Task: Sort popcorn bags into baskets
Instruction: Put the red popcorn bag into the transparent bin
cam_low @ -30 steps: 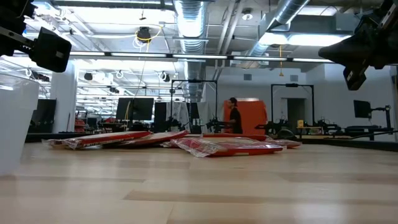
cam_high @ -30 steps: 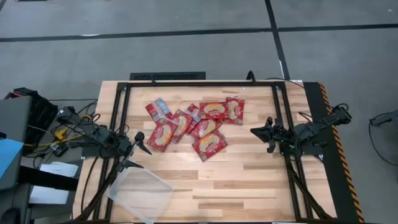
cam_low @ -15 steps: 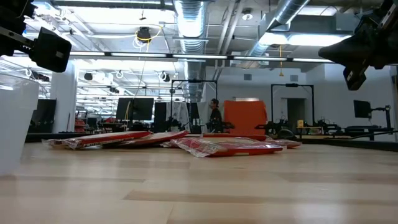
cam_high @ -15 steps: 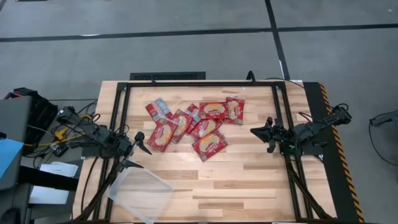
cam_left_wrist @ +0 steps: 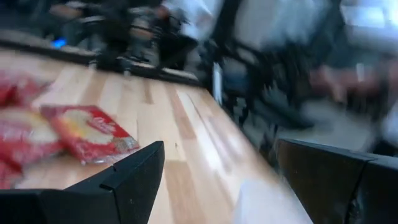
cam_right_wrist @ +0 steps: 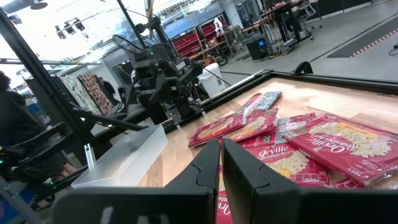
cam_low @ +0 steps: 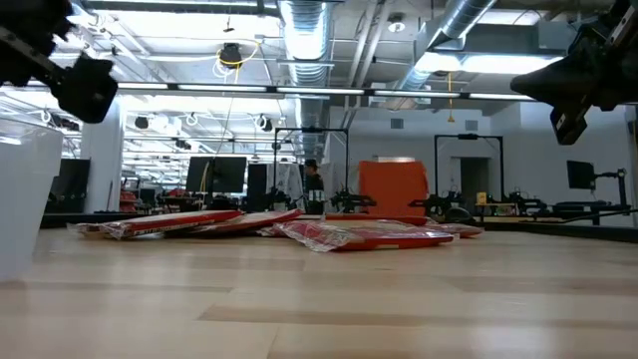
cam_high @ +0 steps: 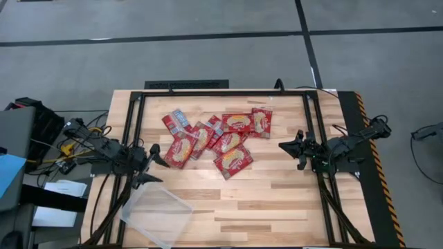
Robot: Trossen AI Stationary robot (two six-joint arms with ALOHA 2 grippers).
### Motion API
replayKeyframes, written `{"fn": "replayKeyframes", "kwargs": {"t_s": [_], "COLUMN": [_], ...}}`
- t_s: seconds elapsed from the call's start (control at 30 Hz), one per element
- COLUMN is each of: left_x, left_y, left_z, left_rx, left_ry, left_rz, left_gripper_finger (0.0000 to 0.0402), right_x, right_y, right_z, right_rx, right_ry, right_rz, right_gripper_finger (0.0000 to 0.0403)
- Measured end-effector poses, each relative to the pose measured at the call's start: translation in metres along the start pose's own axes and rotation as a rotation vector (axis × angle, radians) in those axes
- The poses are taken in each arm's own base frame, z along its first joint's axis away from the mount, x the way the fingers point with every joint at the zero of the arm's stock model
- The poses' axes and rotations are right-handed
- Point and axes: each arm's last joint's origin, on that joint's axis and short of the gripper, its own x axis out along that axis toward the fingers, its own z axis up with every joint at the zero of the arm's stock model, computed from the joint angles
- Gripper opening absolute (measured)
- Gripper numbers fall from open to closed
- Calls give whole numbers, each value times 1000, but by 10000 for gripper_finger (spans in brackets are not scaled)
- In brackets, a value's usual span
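Several red popcorn bags (cam_high: pixel 211 137) lie flat in an overlapping pile on the far middle of the table; they also show in the low view (cam_low: pixel 349 234), the left wrist view (cam_left_wrist: pixel 81 130) and the right wrist view (cam_right_wrist: pixel 298 149). The clear tray (cam_high: pixel 158 216) rests on its base at the near left corner. My left gripper (cam_high: pixel 154 169) is open and hovers between the pile's left end and the tray, above the table (cam_low: pixel 85 88). My right gripper (cam_high: pixel 285 146) is shut and hovers to the right of the pile (cam_right_wrist: pixel 222 155).
Bare wood lies between the pile and the table's near edge (cam_high: pixel 263 207). A black frame (cam_high: pixel 221 92) borders the far and side edges. The tray's wall (cam_low: pixel 20 189) stands at the low view's left. A person (cam_low: pixel 311 184) walks in the room behind.
My left gripper has turned a little, staying open above the table near the tray. The right arm has kept still. In the room behind, a person has walked toward the left.
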Motion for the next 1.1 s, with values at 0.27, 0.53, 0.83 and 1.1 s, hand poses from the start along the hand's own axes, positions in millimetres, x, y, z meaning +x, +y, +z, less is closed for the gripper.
{"fn": "replayKeyframes", "kwargs": {"t_s": [0.27,0.53,0.83,1.1], "left_x": [-4,-9,-10,-10], "left_y": [10,17,18,21], "left_z": [14,14,12,5], "left_rx": [-424,-524,-597,-682], "left_ry": [-332,-507,-534,-542], "left_rz": [380,643,650,673], "left_gripper_finger": [300,300,300,300], "right_x": [0,1,1,1], "right_y": [0,-2,-2,-2], "right_z": [0,1,1,1], "right_rx": [0,0,-1,0], "right_ry": [0,-17,-20,-21], "right_rz": [0,-35,-42,-41], "right_gripper_finger": [43,44,45,44]}}
